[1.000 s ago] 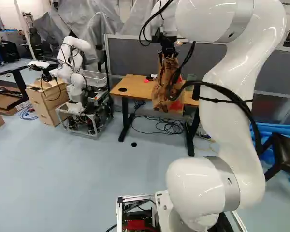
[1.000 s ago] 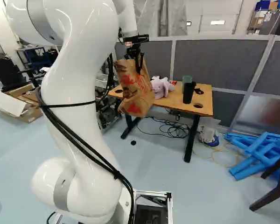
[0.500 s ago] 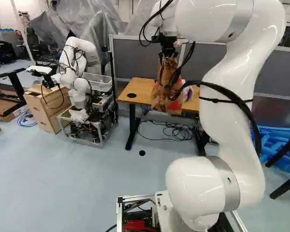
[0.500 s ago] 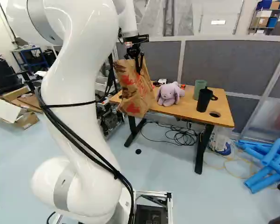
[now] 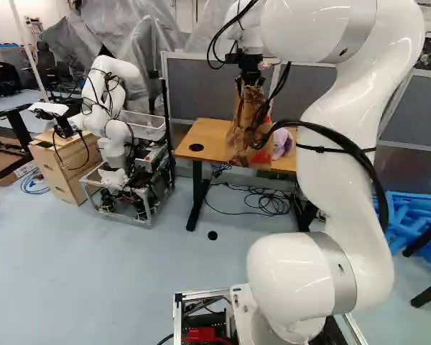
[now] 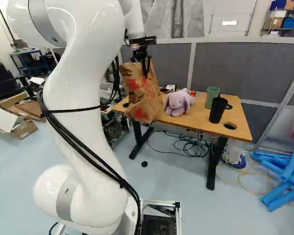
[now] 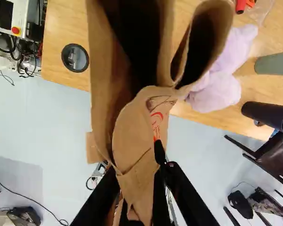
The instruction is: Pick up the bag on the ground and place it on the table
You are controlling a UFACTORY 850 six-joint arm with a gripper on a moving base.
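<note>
Paper bag (image 6: 141,100), open-topped, in end effector (image 6: 146,75), contents unclear.

A plush toy (image 6: 178,103), green cup (image 6: 212,96) and black mug (image 6: 218,110) are blocking the table (image 6: 193,120) right of the bag (image 6: 141,93) in the right base view. Around the hole (image 5: 196,147) left of it, bare wood is leaving room.

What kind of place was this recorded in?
Probably a robotics lab or workshop: another robot stands on a wheeled-looking metal frame, loose cables lie under the wooden table, and grey partition panels stand behind it.
</note>
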